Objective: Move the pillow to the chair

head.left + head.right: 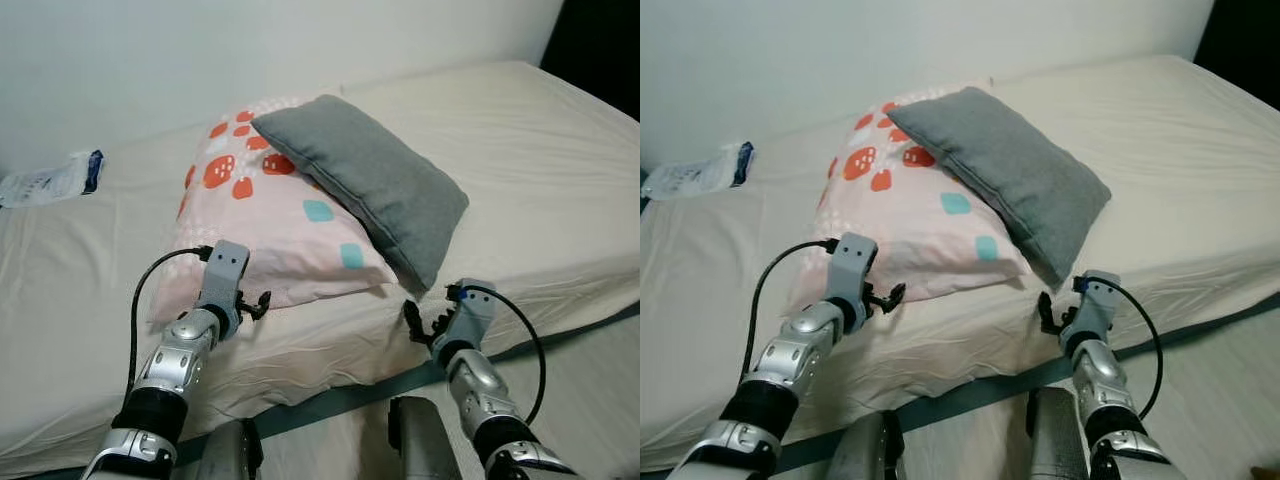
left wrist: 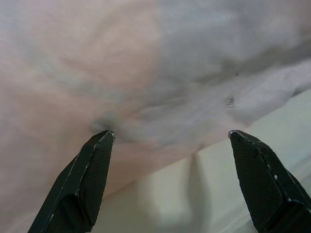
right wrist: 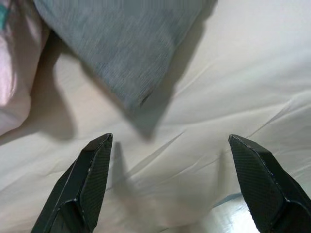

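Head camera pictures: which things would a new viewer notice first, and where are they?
A grey pillow lies tilted across a pink patterned pillow in the middle of a cream bed. The left gripper, fingers open, reaches to the pink pillow's near edge; the right gripper, also open, hovers just below the grey pillow's corner.

Both silver arms stretch fwd, elbows low. Left claw [image 1: 262,303] has fingers spread wide; right claw [image 1: 425,322] likewise wide apart.
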`<state>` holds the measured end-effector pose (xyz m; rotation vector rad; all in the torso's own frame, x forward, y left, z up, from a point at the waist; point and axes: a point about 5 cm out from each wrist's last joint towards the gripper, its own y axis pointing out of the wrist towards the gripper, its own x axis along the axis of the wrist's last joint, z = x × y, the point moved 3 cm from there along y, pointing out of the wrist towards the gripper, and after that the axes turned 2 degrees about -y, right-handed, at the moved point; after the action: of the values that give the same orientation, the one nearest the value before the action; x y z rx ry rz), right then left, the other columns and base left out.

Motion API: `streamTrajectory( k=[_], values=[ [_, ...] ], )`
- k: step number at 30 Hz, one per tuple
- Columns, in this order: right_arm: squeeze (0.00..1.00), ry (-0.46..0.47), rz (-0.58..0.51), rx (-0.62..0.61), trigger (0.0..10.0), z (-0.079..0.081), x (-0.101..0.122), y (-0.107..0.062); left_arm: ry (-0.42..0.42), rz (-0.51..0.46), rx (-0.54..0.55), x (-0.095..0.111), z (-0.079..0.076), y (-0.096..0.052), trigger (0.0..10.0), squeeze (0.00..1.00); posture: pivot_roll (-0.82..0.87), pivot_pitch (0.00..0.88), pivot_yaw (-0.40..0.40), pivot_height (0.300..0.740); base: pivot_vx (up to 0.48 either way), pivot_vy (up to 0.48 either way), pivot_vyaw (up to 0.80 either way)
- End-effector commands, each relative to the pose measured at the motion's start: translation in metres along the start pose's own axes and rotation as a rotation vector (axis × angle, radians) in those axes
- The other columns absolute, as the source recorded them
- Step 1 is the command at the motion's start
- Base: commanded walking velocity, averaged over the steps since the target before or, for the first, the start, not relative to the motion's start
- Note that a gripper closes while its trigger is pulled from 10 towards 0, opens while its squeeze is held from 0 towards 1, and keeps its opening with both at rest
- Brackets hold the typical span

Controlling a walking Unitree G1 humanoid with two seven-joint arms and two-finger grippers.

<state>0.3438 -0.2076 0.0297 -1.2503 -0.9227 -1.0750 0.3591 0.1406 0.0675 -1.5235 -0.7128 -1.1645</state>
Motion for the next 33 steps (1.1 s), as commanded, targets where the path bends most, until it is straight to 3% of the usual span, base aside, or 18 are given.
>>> streamTrajectory(
  k=[1,6,12,19,24,27,33],
  values=[
    [0.00,-0.088,-0.027,0.097,10.0,0.016,0.006,0.002,-0.030,0.026,0.003,-0.008,-0.003,0.000,10.0,0.00,0.03,0.167,0.038,0.568,0.000,0.000,0.00],
    [0.00,-0.221,-0.054,0.218,10.0,0.032,0.017,0.006,-0.072,0.026,0.043,-0.017,-0.004,-0.004,10.0,0.00,0.02,0.160,-0.015,0.568,0.000,0.000,0.00],
    [0.00,-0.246,-0.024,0.267,10.0,0.038,0.016,0.008,-0.090,0.033,0.076,-0.030,-0.002,-0.015,10.0,0.00,0.05,0.167,-0.094,0.568,0.000,0.000,0.00],
    [0.00,-0.258,-0.030,0.292,10.0,0.045,0.015,0.008,-0.088,0.029,0.110,-0.034,0.005,-0.022,10.0,0.00,0.05,0.172,-0.107,0.568,0.000,0.000,0.00],
    [0.00,-0.185,-0.065,0.232,10.0,0.040,0.024,0.012,-0.072,-0.007,0.145,-0.027,0.010,-0.021,10.0,0.00,0.04,0.178,-0.103,0.568,0.000,0.000,0.00],
    [0.00,-0.077,-0.116,0.182,10.0,0.035,0.038,0.015,-0.096,-0.051,0.169,-0.015,0.015,-0.019,10.0,0.00,0.03,0.176,-0.082,0.568,0.000,0.000,0.00],
    [0.00,-0.039,-0.125,0.180,10.0,0.035,0.041,0.016,-0.091,-0.051,0.160,-0.012,0.015,-0.017,10.0,0.00,0.03,0.177,-0.068,0.568,0.000,0.000,0.00]
  ],
)
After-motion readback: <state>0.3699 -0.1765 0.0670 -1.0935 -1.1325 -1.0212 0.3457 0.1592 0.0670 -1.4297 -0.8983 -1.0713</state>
